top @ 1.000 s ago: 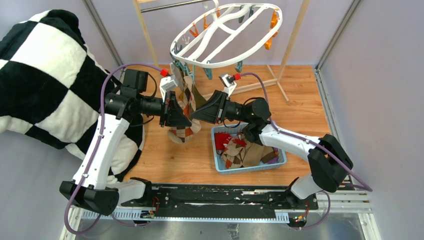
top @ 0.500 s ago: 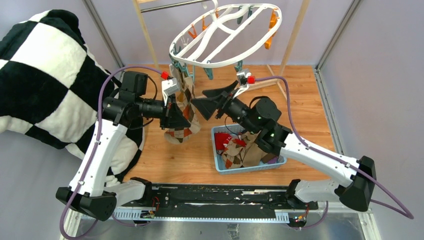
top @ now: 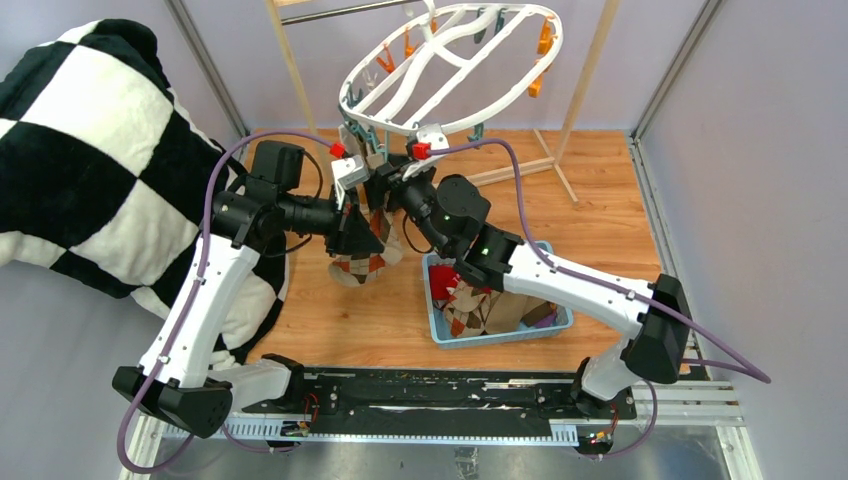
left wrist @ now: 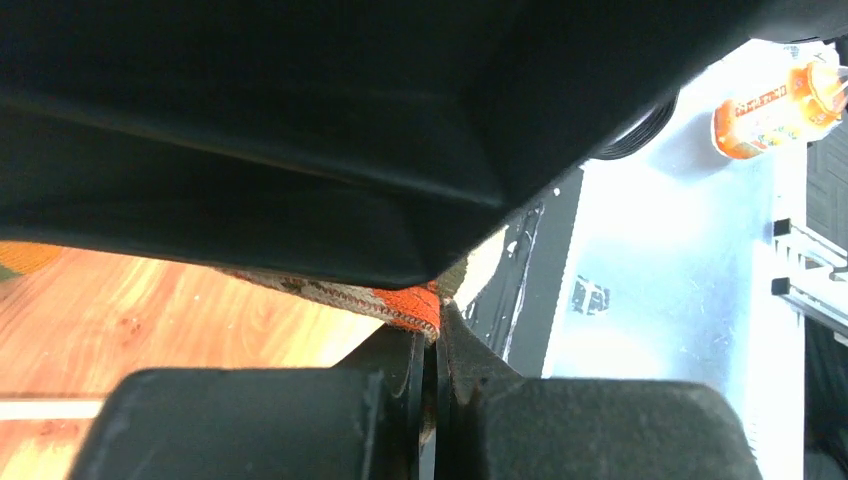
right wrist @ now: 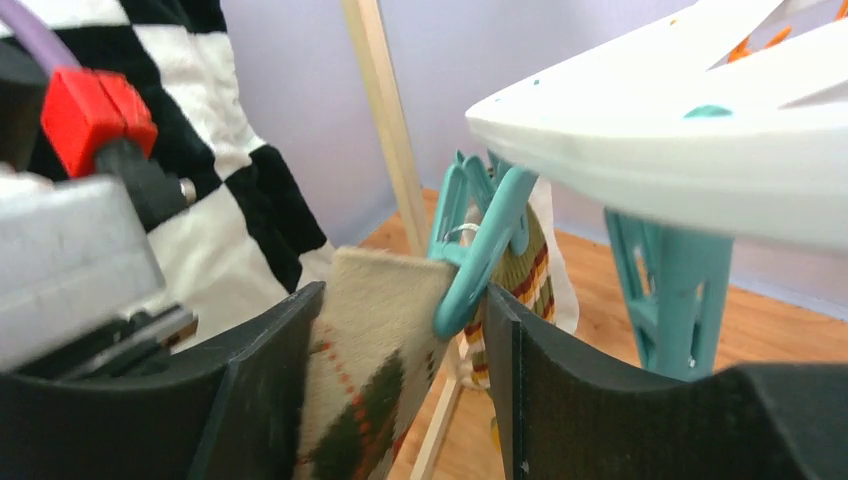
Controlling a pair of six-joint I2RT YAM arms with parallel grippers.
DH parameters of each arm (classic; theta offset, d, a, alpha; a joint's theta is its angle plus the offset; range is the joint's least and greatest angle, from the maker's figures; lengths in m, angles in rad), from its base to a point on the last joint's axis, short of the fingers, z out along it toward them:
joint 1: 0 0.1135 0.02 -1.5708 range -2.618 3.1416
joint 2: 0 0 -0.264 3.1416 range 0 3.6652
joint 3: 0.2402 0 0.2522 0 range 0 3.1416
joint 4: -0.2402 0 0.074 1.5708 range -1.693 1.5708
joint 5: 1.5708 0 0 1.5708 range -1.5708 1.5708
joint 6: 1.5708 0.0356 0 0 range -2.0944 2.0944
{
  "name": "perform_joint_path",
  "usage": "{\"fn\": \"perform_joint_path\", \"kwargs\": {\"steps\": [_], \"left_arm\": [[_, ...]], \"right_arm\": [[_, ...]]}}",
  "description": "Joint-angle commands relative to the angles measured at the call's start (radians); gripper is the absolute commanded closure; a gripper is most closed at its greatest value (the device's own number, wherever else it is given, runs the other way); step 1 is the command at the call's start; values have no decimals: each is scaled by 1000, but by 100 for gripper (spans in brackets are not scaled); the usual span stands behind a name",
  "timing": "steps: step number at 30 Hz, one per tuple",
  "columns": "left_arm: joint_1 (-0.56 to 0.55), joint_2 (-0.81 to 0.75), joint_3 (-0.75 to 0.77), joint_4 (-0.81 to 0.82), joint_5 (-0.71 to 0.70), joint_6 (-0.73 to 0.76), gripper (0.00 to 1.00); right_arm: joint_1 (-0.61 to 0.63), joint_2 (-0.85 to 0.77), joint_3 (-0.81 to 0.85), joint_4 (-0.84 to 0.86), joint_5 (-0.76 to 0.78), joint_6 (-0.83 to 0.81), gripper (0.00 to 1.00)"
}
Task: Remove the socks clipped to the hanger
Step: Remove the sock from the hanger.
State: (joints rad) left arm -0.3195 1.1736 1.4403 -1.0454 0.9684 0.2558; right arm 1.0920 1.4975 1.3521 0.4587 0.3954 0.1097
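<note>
Sock (right wrist: 370,350) with argyle pattern hangs from a teal clip (right wrist: 480,250) on the near-left rim of the hanger (right wrist: 650,140). Our left pincer (left wrist: 437,335) grips it; the right pincer (right wrist: 400,310) stands open around the clip. We should squeeze squarely and pull gently.

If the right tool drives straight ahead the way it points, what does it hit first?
Most likely the teal clip holding the argyle sock, which sits between the right tool's open fingers. The sock's top edge looks about as near; depth is unclear.
</note>
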Motion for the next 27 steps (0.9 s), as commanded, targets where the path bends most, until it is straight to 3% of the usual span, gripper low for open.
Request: {"fn": "perform_joint_path", "kwargs": {"steps": [1, 12, 22, 26, 27], "left_arm": [[-13, 0, 23, -2, -5, -2, 100], [-13, -10, 11, -2, -9, 11, 100], [-13, -8, 11, -2, -17, 7, 100], [-13, -10, 11, -2, -23, 4, 100], [-14, -10, 11, -2, -24, 3, 100]], "right_arm": [[-33, 46, 103, 19, 51, -37, 40], [-123, 110, 179, 3, -38, 116, 57], [-168, 111, 92, 174, -83, 310, 52], [-185, 123, 89, 202, -108, 364, 60], [-190, 125, 91, 202, -116, 373, 67]]}}
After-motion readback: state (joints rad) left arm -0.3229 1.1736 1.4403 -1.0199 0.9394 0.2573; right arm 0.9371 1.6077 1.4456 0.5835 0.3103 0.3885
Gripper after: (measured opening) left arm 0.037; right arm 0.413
